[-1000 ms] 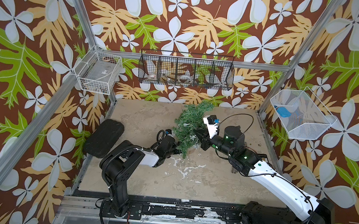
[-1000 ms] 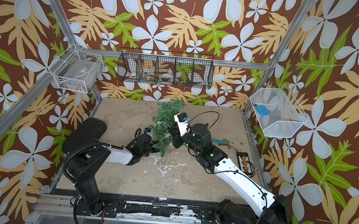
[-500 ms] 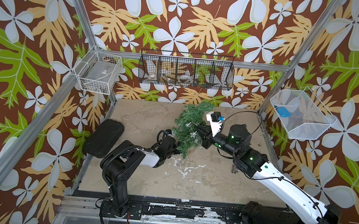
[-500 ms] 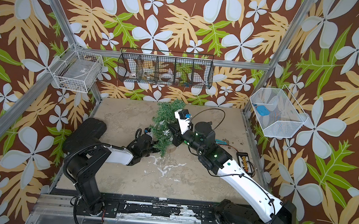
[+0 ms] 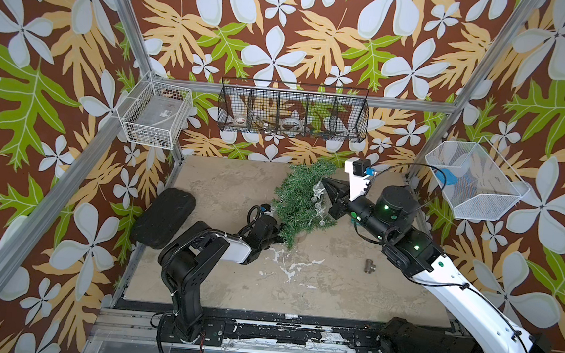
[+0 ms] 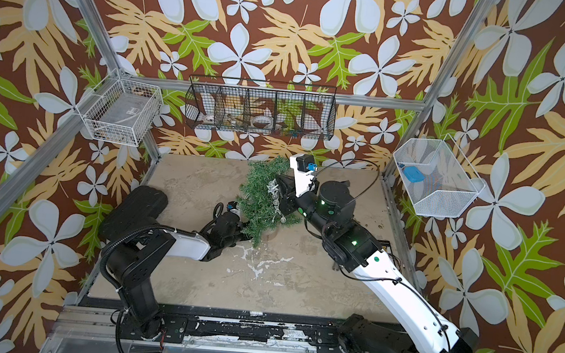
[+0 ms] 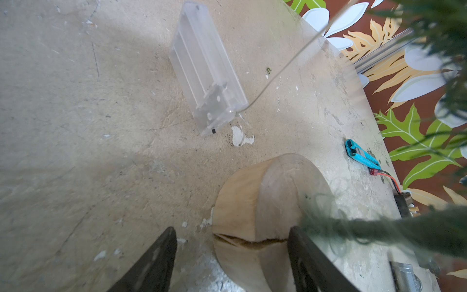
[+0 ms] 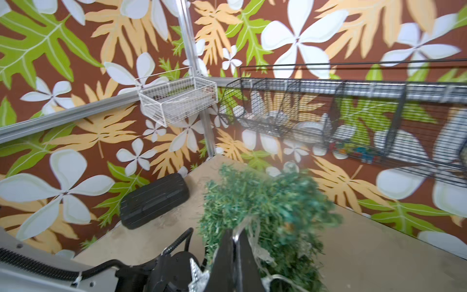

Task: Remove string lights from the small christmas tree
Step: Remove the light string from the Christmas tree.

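The tree (image 5: pixel 298 199) leans near the middle of the worktop's (image 5: pixel 231 283) far edge, with its wood base (image 7: pixel 273 192) toward the centre. The string lights (image 5: pixel 317 200) hang down the side of the tree that faces the right arm.

The right end effector (image 8: pixel 236 235) is pressed together at that strand. A pale wire runs off its tip, so I judge it is pinching the wire. The left end effector (image 7: pixel 231 228) is spread on either side of the wood base. One finger rests against the base by the trunk and a gap shows at the other, so it brackets the base and does not clamp it.

**Risks**
- The bulbs could catch in the needles. A pull would then drag or tip the whole tree, because the base is only loosely bracketed.
- The thin wire could slip out from between the pressed fingers.
- The wire leads to a clear battery box (image 7: pixel 207 73) lying on the worktop. A long pull could drag the box along or strain that joint.

**Count**
- One tree and one strand of lights. About five bulbs, stars and globes, show in a top view, and more may be hidden in the needles.
- One battery box, one black pad (image 5: pixel 162 218) at the left edge, one small metal fitting (image 5: pixel 370 266) and one blue clip (image 7: pixel 361 154).
- Three wall baskets: a white wire one (image 5: pixel 156 114), a long black one (image 5: pixel 293 114) and a white mesh one (image 5: pixel 473 182).
- Two arms.
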Controlling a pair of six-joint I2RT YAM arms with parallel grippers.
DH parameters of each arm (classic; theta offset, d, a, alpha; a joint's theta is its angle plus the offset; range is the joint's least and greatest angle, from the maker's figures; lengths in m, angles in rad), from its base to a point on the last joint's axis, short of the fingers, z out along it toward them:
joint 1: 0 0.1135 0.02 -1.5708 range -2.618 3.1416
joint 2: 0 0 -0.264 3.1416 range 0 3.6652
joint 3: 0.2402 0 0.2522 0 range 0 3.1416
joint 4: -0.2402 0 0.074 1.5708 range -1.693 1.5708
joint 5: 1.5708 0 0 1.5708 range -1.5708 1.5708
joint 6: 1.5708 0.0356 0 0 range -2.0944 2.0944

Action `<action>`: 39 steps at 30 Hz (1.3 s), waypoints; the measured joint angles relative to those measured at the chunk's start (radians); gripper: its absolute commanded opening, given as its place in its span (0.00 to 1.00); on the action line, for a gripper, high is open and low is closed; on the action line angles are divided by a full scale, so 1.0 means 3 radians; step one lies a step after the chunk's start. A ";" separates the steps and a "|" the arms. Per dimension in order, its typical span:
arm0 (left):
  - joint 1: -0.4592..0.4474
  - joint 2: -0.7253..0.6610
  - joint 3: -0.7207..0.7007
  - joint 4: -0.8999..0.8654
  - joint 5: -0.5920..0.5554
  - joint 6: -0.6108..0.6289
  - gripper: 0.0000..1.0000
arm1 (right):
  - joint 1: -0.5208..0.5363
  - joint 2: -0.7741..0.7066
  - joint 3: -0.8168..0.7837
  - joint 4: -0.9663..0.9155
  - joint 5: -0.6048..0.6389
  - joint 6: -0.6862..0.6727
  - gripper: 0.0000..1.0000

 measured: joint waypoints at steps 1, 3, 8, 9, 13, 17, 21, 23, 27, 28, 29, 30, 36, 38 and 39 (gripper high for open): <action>0.0000 -0.0001 -0.0001 0.0000 -0.0001 0.0000 0.71 | -0.0074 -0.0051 -0.0008 -0.0029 0.0034 0.0006 0.00; 0.0000 -0.0001 -0.0004 0.0000 -0.0005 0.0001 0.71 | -0.0267 -0.0167 -0.0047 -0.0094 0.0104 0.0039 0.00; 0.0000 -0.0004 -0.0019 0.0020 -0.0023 0.0000 0.71 | -0.0647 -0.0298 -0.0095 -0.0184 0.0168 0.0085 0.00; 0.0000 -0.0004 -0.0020 0.0020 -0.0023 0.0000 0.71 | -0.0698 -0.0289 -0.0088 -0.0193 0.0161 0.0095 0.00; 0.0000 -0.0014 -0.0032 0.0022 -0.0024 0.0000 0.71 | -0.0783 -0.0163 -0.0013 -0.0202 0.0081 0.0144 0.00; 0.0000 -0.0038 -0.0039 -0.0005 -0.0024 0.0001 0.71 | -0.0858 0.0067 0.0140 -0.0201 -0.0001 0.0160 0.00; 0.0000 -0.0066 -0.0057 -0.0029 -0.0025 0.0008 0.71 | -0.1109 0.0366 0.0380 -0.0192 -0.0155 0.0242 0.00; 0.0000 -0.0071 -0.0061 -0.0031 -0.0025 0.0010 0.71 | -0.1256 0.0556 0.0577 -0.0192 -0.0277 0.0289 0.00; 0.0000 -0.0072 -0.0069 -0.0024 -0.0022 0.0013 0.71 | -0.1324 0.0970 0.1114 -0.0205 -0.0436 0.0360 0.00; 0.0000 -0.0072 -0.0071 -0.0018 -0.0022 0.0013 0.71 | -0.1322 0.1083 0.1264 -0.0193 -0.0507 0.0383 0.00; 0.0000 -0.0070 -0.0076 -0.0006 -0.0020 0.0013 0.71 | -0.1324 0.1193 0.1409 -0.0189 -0.0557 0.0423 0.00; 0.0000 -0.0066 -0.0083 0.0008 -0.0019 0.0013 0.71 | -0.1325 0.1294 0.1540 -0.0191 -0.0581 0.0441 0.00; 0.0000 -0.0024 -0.0089 0.0094 0.0008 0.0011 0.71 | -0.1269 0.1974 0.2393 -0.0212 -0.0821 0.0624 0.00; 0.0000 -0.0011 -0.0089 0.0118 0.0017 0.0011 0.71 | -0.1179 0.2227 0.2783 -0.0267 -0.0895 0.0682 0.00; 0.0000 -0.0006 -0.0089 0.0131 0.0019 0.0011 0.71 | -0.1132 0.2338 0.2954 -0.0287 -0.0923 0.0682 0.00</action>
